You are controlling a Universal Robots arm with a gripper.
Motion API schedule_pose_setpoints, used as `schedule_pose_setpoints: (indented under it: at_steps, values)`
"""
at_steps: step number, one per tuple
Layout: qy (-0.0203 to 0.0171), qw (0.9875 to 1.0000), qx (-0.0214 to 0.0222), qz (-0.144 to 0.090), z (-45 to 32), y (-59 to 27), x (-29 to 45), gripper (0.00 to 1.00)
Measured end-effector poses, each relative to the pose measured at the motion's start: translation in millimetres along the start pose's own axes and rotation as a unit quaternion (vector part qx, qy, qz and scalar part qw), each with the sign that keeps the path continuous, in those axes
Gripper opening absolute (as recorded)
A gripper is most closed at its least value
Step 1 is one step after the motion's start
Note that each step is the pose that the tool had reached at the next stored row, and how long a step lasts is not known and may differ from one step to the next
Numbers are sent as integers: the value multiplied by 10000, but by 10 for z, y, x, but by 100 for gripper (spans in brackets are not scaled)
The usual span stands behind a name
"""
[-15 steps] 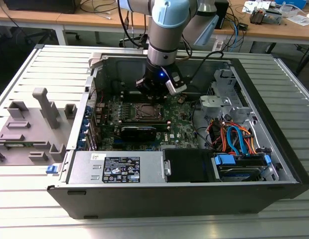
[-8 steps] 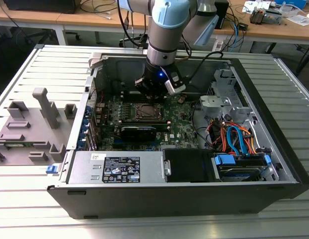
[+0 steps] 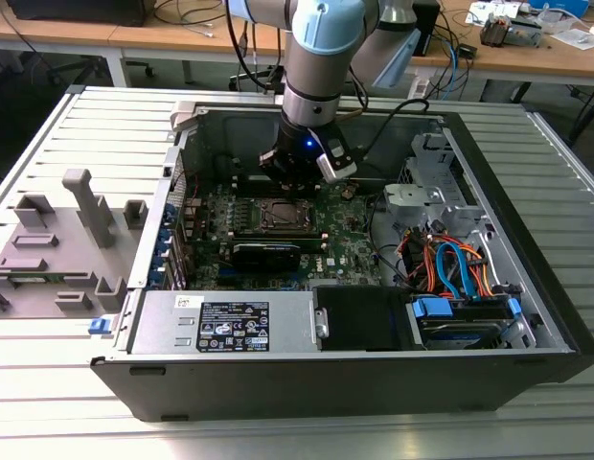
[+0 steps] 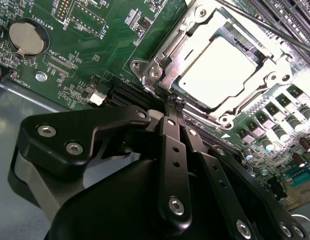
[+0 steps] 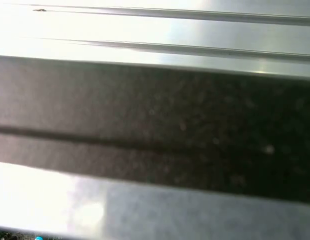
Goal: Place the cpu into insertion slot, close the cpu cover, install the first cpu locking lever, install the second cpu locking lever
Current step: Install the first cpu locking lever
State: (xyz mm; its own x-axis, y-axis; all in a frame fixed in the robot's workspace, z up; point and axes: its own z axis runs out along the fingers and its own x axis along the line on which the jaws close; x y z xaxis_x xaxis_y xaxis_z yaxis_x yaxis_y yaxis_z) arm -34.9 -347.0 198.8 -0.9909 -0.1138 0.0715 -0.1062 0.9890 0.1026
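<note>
One open computer case point(image 3: 527, 316) lies on its side on the slatted table point(image 3: 48, 383), so the board point(image 3: 345, 240) faces up and the single arm point(image 3: 321, 57) can come straight down into it. The arm hangs over the socket area, with the gripper point(image 4: 176, 104) just beside the one insertion slot point(image 4: 160, 75). In the second wrist view the cpu point(image 4: 220, 70) already sits in the slot, its pale metal top showing through the cut-out of the cpu cover point(image 4: 195, 30), which lies flat around it. A thin lever rod point(image 4: 265, 27) crosses the far edge. The claw's two fingers point(image 4: 170, 145) are pinched narrow, tips together, holding nothing I can see.
</note>
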Motion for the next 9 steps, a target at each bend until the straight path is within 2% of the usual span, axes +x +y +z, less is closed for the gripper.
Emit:
schedule_pose_setpoints:
  at_steps: [9]
  values:
    - [0,10000,0,0,0,0,0,11]
